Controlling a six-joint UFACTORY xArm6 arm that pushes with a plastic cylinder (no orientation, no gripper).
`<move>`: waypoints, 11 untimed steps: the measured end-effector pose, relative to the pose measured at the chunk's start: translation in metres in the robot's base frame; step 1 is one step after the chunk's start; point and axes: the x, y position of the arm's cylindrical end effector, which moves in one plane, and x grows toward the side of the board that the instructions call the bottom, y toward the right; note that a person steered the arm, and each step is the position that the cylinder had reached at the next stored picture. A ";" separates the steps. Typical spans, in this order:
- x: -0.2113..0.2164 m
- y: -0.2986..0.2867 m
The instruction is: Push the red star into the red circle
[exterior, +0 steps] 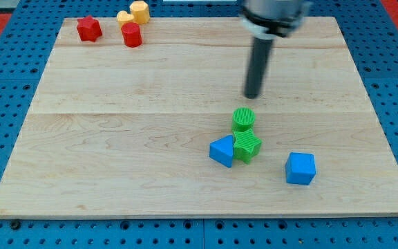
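The red star [88, 29] lies at the board's top left. The red circle, a short cylinder [132, 35], stands a little to its right, with a gap between them. My tip [253, 96] is at the end of the dark rod, right of the board's middle. It is far to the right of and below both red blocks. It is just above the green cylinder [243, 119] in the view and touches no block.
A yellow heart [124, 17] and a yellow hexagon [139, 11] sit just above the red circle. Below my tip a green star [247, 146] and a blue triangle [222, 151] cluster with the green cylinder. A blue cube [300, 168] lies to their right.
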 end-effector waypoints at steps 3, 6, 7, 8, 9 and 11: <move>-0.021 -0.250; -0.063 -0.353; -0.094 -0.353; -0.119 -0.351; -0.135 -0.353; -0.156 -0.304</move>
